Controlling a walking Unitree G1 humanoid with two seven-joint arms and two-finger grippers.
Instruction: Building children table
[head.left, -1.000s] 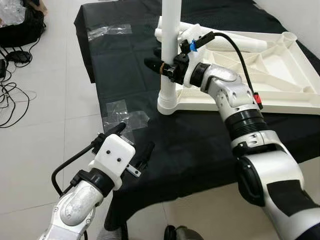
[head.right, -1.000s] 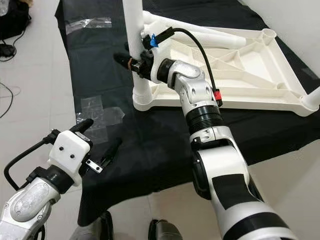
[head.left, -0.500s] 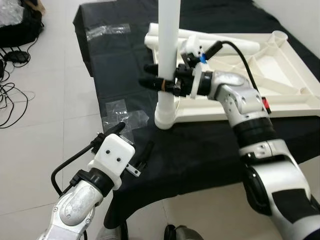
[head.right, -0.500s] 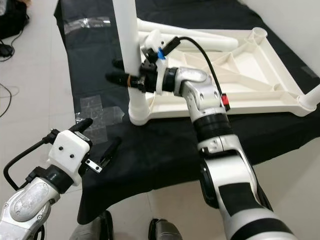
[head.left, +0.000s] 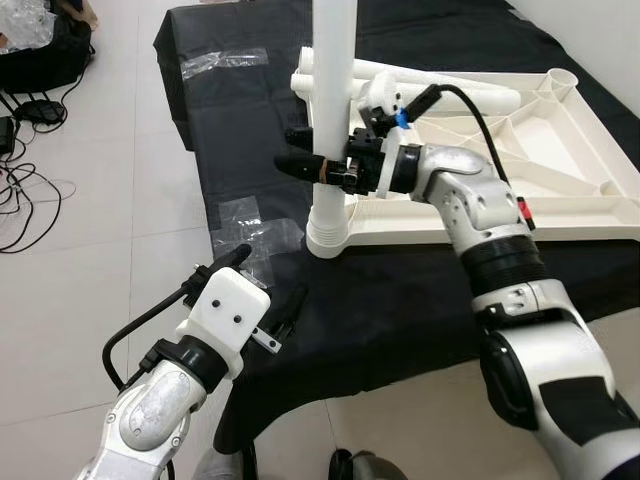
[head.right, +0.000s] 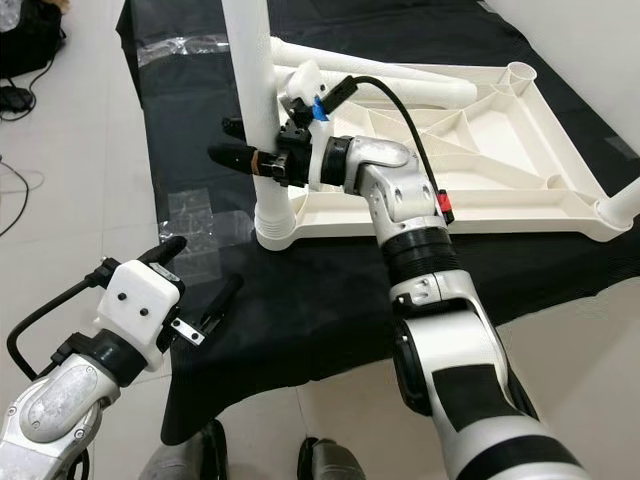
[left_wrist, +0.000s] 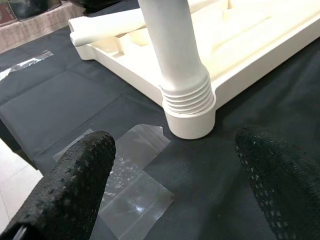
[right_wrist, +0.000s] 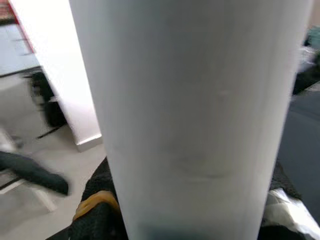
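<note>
The right claw (head.left: 312, 166) was closed around the upright white plastic table leg (head.left: 333, 90), which stood screwed into the near corner socket of the upturned white plastic tabletop (head.left: 560, 150) on the black cloth (head.left: 400, 290). The leg's top was cut off by the frame. Up close, the leg hid most of the claw's fingers (right_wrist: 95, 212). The left claw (head.left: 268, 285) hovered open over the cloth's near edge, beside clear plastic wrapping (left_wrist: 132, 175).
</note>
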